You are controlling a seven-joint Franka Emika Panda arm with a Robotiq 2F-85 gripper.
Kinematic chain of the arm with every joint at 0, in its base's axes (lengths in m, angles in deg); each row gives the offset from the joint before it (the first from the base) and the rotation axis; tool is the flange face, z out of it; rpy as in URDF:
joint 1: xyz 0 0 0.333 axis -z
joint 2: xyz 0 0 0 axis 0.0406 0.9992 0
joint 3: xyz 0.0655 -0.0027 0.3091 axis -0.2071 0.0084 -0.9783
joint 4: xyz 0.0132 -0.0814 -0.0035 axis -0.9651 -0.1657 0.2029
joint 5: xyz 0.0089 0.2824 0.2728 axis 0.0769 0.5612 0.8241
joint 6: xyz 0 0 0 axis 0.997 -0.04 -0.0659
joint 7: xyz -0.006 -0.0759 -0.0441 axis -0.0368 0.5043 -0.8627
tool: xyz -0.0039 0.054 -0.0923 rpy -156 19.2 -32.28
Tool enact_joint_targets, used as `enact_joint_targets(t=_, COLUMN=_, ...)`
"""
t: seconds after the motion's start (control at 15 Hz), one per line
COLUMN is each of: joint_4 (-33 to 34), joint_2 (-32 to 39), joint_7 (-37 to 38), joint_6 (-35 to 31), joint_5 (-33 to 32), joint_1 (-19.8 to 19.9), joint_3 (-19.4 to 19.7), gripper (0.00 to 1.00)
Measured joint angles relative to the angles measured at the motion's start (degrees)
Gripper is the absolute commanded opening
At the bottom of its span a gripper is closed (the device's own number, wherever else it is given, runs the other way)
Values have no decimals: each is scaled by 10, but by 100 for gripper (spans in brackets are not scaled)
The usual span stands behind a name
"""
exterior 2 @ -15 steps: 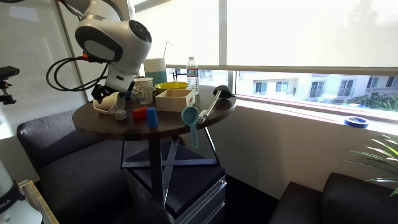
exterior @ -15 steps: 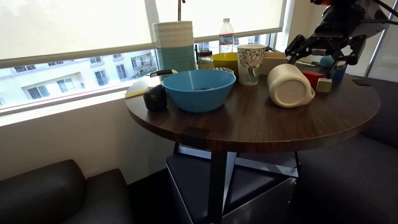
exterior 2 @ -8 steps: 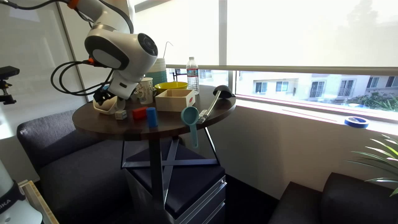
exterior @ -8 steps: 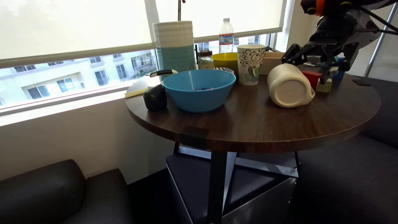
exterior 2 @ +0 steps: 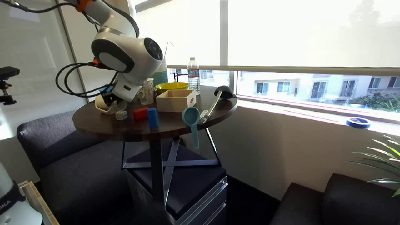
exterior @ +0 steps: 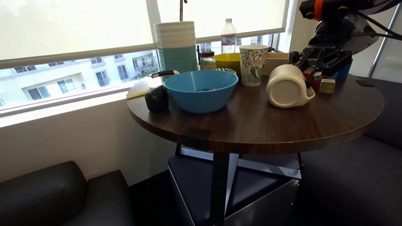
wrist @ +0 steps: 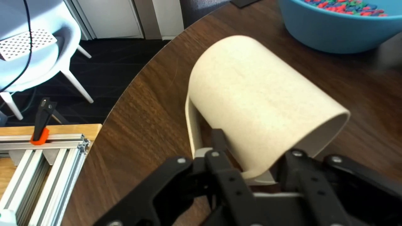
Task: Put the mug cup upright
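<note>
The cream mug cup (exterior: pixel 284 91) (exterior 2: pixel 100 103) lies on its side on the table. In the wrist view, the mug cup (wrist: pixel 248 91) has its mouth towards the lower right and its handle (wrist: pixel 192 125) on the left. My gripper (wrist: pixel 251 152) reaches down to it with jaws partly drawn together. One of the fingers (wrist: pixel 219 139) passes between handle and body, against the outer wall. The opposite finger is at the mouth, its tip hidden, so the wall near the rim lies between them. Whether this grip is firm does not show.
A blue bowl (exterior: pixel 201 97) and a patterned paper cup (exterior: pixel 253 66) stand near the mug. Close by lie a small wooden cube (exterior: pixel 327 86), a red block (exterior 2: pixel 140 113) and a blue cylinder (exterior 2: pixel 152 117). Behind these is a wooden box (exterior 2: pixel 176 100). The round table edge (wrist: pixel 125 91) runs past the mug.
My gripper has come down to the mug and its jaws have drawn closer together. The mug has turned slightly and shifted a little towards the blue bowl.
</note>
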Motion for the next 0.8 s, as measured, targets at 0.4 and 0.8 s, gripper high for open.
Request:
enact_joint_targets(t=0.4, joint_4=11, joint_2=1, joint_7=-3, joint_6=9, joint_5=0, joint_1=0, joint_3=-1, gripper=3)
enact_joint_targets(t=0.8, joint_4=20, joint_2=-21, joint_7=1, joint_6=9, joint_5=-36, joint_1=-6, joint_3=-35, gripper=3)
